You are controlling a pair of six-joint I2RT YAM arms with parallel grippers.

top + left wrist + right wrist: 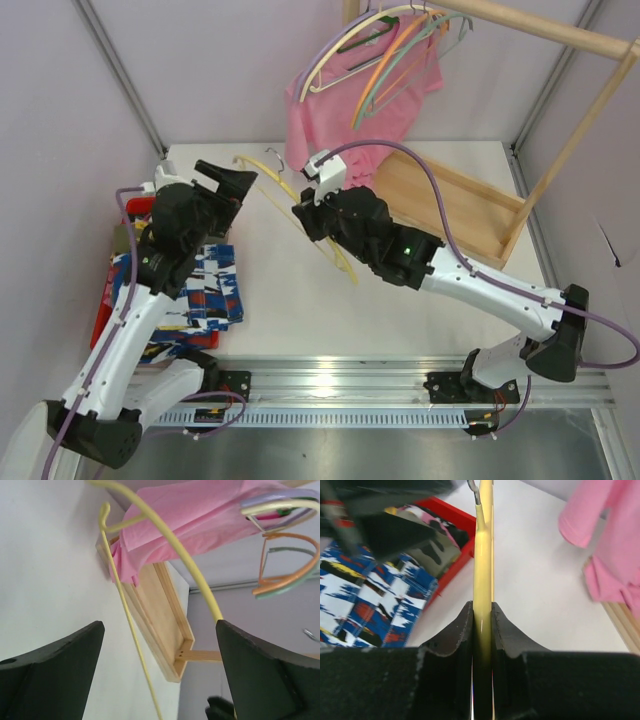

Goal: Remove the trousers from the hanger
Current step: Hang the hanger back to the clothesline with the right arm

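Nearest me, the blue, white and red trousers (215,285) lie flat on a pile at the left side of the desk (290,300), off the hanger and touching neither tool. Just beside them a red bin (455,515) holds another, camouflage pair (437,532).

Above and a little beyond that pile, my left tool (232,180) has its jaws wide apart and holds nothing. From its wrist view the thin yellow hanger (165,535) crosses the gap between the fingers without either one closing on it.

Further in, near the middle of the desk, my right tool (482,615) is clamped tight on the hanger's bar, which runs straight up between its two fingers. The hanger looks bare.

I judge the removal itself done for this pair, so the step in hand is to part cleanly. I should lift the left tool up and away from the cloth so no finger drags the pile. The right grip should hold firm so the hanger does not swing, and its hook should be kept off the trousers.

At the far edge, a plain pink T-shirt (340,115) hangs among other hangers on the wooden rack (450,200).
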